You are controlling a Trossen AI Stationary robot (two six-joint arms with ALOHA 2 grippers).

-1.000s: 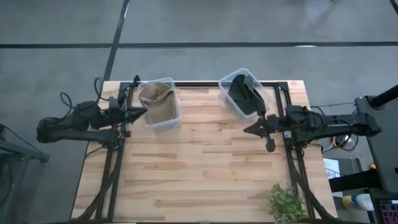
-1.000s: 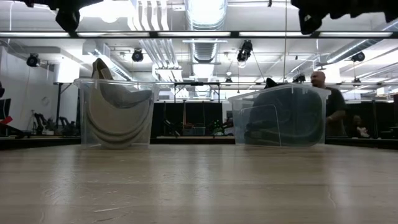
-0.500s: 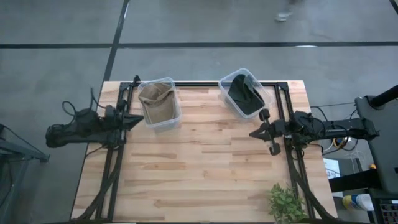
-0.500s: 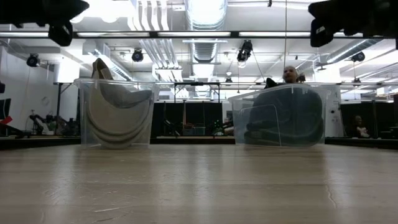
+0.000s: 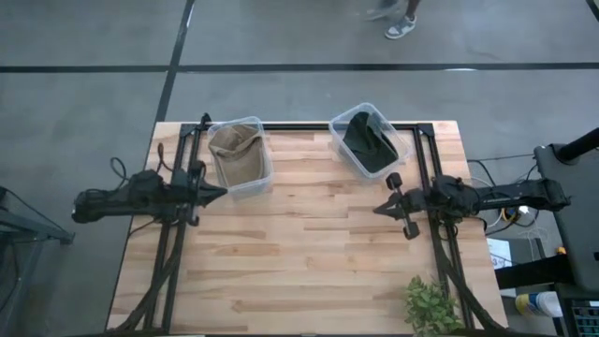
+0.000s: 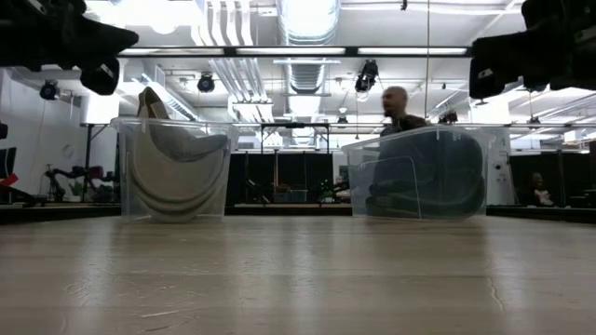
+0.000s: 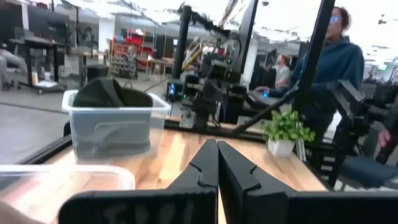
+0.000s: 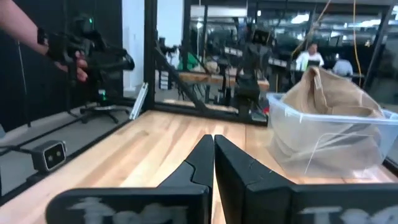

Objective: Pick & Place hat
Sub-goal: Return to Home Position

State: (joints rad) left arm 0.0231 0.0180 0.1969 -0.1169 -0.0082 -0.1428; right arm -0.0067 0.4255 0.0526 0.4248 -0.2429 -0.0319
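Note:
A tan hat (image 5: 234, 150) sits crumpled in a clear bin (image 5: 255, 178) at the table's far left; its crown sticks up above the rim in the low view (image 6: 149, 102) and the right wrist view (image 8: 336, 93). A black hat (image 5: 367, 145) fills a second clear bin (image 5: 398, 139) at the far right, also seen as a black hat (image 7: 112, 93) in the left wrist view. My left gripper (image 5: 222, 194) hovers shut, near side of the tan hat's bin. My right gripper (image 5: 378, 208) hovers shut, near side of the black hat's bin. Both touch nothing.
A small potted plant (image 5: 430, 304) stands at the table's near right corner. Black frame rails (image 5: 168, 253) run along the left and right sides. The wooden top (image 5: 299, 243) lies bare between the arms. People stand beyond the table (image 7: 339, 62), (image 6: 400, 102).
Both arms have drawn back from the bins and sunk lower, both toward the table's near edge. Both hats have stayed in their bins.

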